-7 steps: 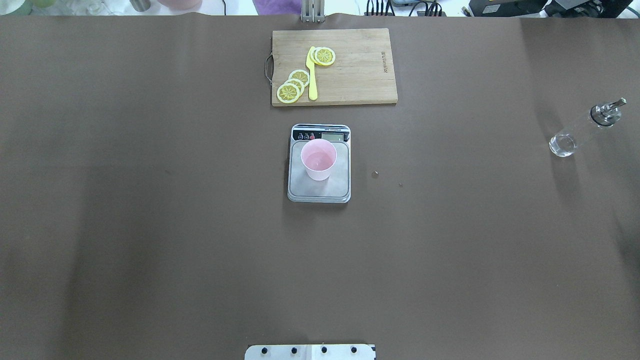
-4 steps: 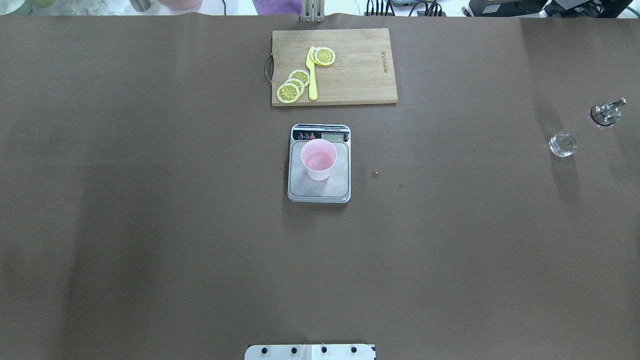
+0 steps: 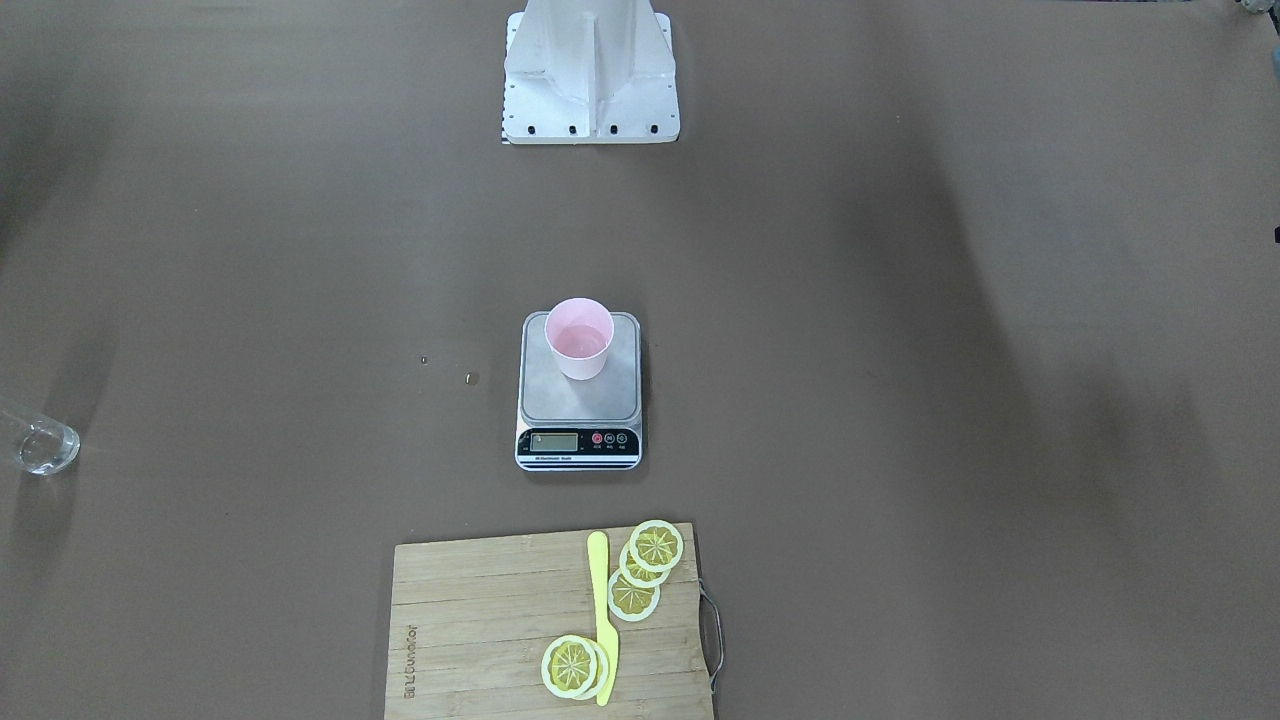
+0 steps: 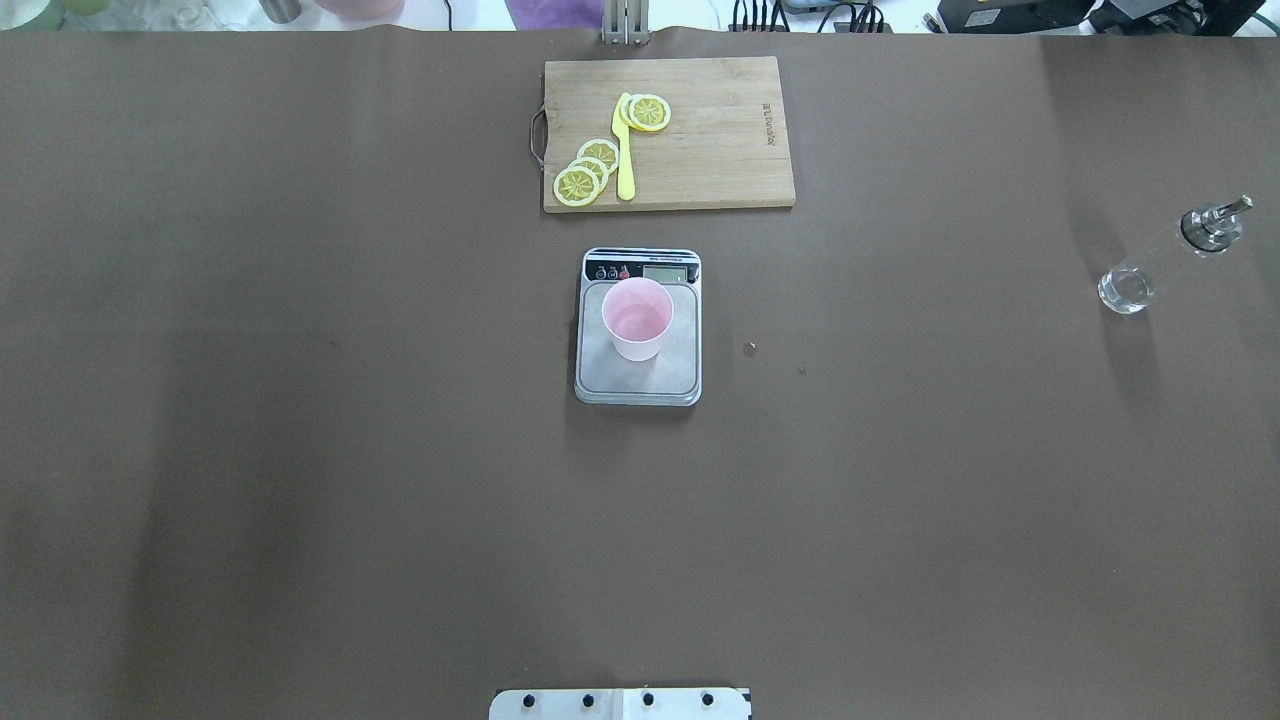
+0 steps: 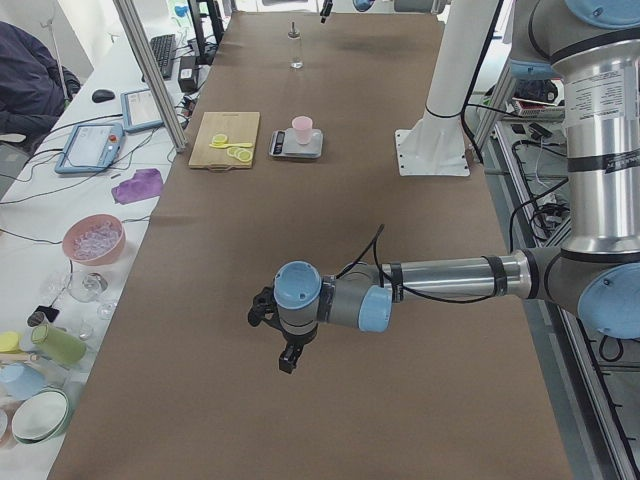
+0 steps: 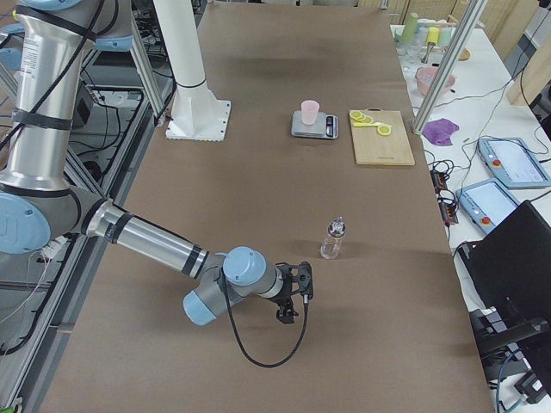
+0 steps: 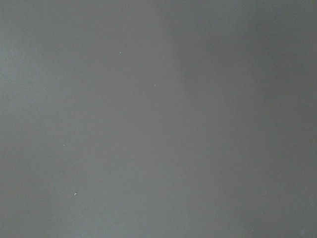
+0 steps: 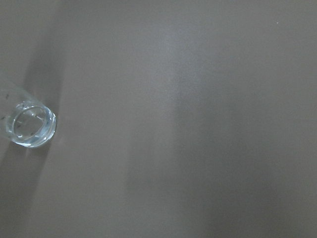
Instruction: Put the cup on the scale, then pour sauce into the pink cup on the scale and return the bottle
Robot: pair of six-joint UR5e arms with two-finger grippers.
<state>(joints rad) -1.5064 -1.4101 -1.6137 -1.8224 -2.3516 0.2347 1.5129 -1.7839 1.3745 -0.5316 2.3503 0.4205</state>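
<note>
The pale pink cup [image 4: 637, 318] stands upright on the silver platform of the scale [image 4: 640, 385], roughly in the middle. It also shows in the front view, cup [image 3: 579, 338] on scale [image 3: 580, 405]. The clear bottle [image 4: 1165, 255] with a metal spout stands alone at the table's right side; its base [image 8: 32, 124] holds clear sauce. My left gripper [image 5: 286, 358] hangs over bare table far from the scale. My right gripper [image 6: 293, 308] is a little short of the bottle [image 6: 333, 238]. I cannot tell whether either is open or shut.
A bamboo cutting board [image 4: 720, 150] with lemon slices and a yellow knife [image 4: 625, 150] lies beyond the scale. Two small specks [image 4: 751, 347] sit right of the scale. The robot's base plate [image 4: 620, 703] is at the near edge. A bench with bowls and tablets runs along the table's far side.
</note>
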